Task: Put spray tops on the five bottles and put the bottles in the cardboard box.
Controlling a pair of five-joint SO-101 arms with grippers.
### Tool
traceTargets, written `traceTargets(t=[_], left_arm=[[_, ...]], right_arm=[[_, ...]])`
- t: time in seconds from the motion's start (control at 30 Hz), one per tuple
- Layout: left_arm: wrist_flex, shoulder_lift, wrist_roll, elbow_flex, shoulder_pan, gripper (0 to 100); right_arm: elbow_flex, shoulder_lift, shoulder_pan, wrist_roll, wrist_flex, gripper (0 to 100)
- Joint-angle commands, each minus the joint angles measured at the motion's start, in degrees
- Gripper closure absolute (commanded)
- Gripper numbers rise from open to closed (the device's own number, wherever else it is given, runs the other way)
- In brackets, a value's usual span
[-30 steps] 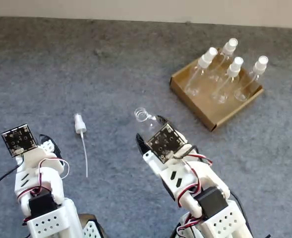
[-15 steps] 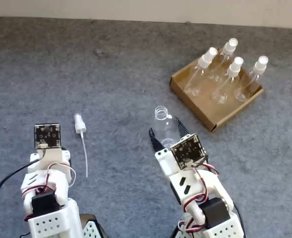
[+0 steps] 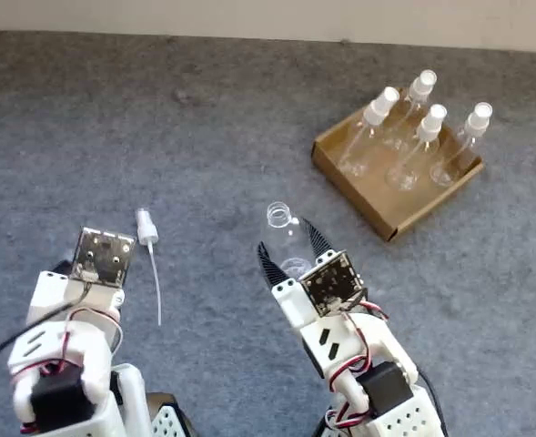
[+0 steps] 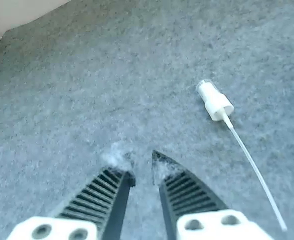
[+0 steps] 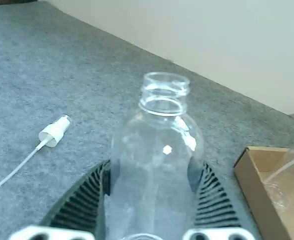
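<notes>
A clear bottle (image 3: pixel 282 224) with an open neck stands upright between the black fingers of my right gripper (image 3: pixel 288 240), which is shut on its body. The right wrist view has the same bottle (image 5: pixel 159 145) held in that gripper (image 5: pixel 155 172). The white spray top (image 3: pixel 146 228) lies on the carpet with its thin tube trailing toward the arms. My left gripper (image 4: pixel 143 166) hovers low over the carpet just left of the spray top (image 4: pixel 214 102), its fingers close together with nothing between them. The cardboard box (image 3: pixel 348 185) sits at the far right.
Several capped clear bottles (image 3: pixel 404 137) stand side by side in the box. The box's corner (image 5: pixel 259 175) shows beside the held bottle. Grey carpet covers the table, and a pale wall runs along the far edge.
The left arm has turned its gripper and risen a little, ending close beside the spray top. The right arm carried the bottle right, then a little back left and nearer.
</notes>
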Motion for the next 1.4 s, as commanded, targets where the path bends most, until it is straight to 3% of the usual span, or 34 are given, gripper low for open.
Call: traceTargets(t=[0.0,0.17,0.3,0.4,0.57,0.73,0.97,1.37], left_arm=[[2.90,15.69,-1.49,-12.35,1.10,99],[3.25,33.89,-1.41,-21.23,1.36,99],[3.16,45.58,-0.70,-26.24,1.45,99],[2.81,53.23,3.78,-30.11,1.71,99],[2.81,65.27,12.75,-36.97,7.69,99],[2.81,77.14,18.99,-44.00,12.70,99],[2.46,91.74,29.01,-51.65,12.88,83],[-11.87,105.36,34.37,-52.62,12.88,86]], right_arm=[[2.51,-0.75,-0.48,0.00,-6.46,92.9],[9.63,-0.66,-0.57,0.00,-18.51,93.0],[12.44,-0.75,-0.48,-0.26,-18.86,93.0],[12.44,-0.75,-0.48,-0.35,-18.86,93.0],[12.44,-0.66,-0.40,-0.35,-18.51,93.2],[12.44,-0.66,-0.31,-0.35,-12.53,93.2],[12.44,-0.66,-0.31,-0.35,-12.35,93.2],[12.44,-0.66,-0.31,-0.09,-12.26,93.2]])
